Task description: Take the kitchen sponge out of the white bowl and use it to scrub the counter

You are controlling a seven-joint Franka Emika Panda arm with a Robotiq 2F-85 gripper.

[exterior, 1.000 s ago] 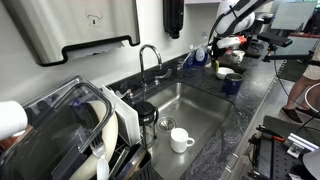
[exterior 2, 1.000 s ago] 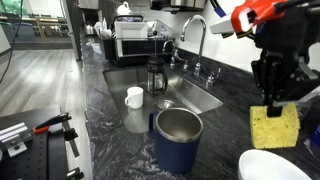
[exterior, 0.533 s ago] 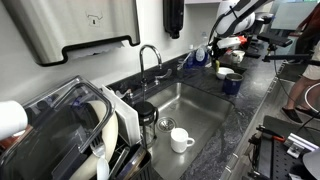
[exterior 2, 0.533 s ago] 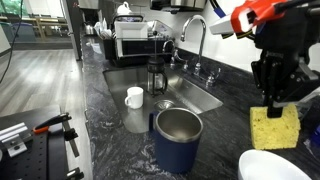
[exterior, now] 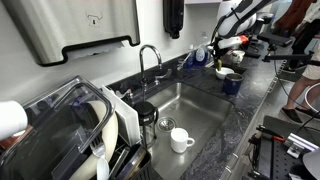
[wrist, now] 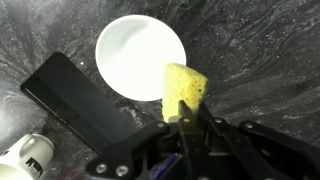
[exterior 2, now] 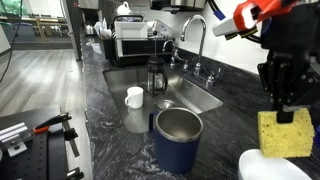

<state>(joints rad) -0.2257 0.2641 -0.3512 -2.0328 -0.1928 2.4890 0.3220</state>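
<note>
white bowl [wrist: 141,56]: sitting upright on the counter [exterior 2: 110,110], showing only a plain white inside in the wrist view; also peeking in at the bottom edge of an exterior view.
dark blue cup [exterior 2: 178,138]: standing upright on the counter just beside the steel sink [exterior 2: 200,98], showing a steel lining; hiding its bottom from the camera.
white mug [exterior 2: 134,97]: standing upright inside the steel sink, mouth up, contents too small to tell.
French press [exterior 2: 156,75]: standing in the steel sink behind the white mug, near the faucet [exterior 2: 195,35].
kitchen sponge [exterior 2: 284,135]: hanging in the air above the edge of the white bowl, clear of the counter.
gripper [exterior 2: 283,106]: pointing straight down, pinching the upper edge of the kitchen sponge, fingers [wrist: 190,128] pressed tight together on it.
black slab [wrist: 75,95]: lying flat on the counter next to the white bowl, on the side away from the kitchen sponge.
</note>
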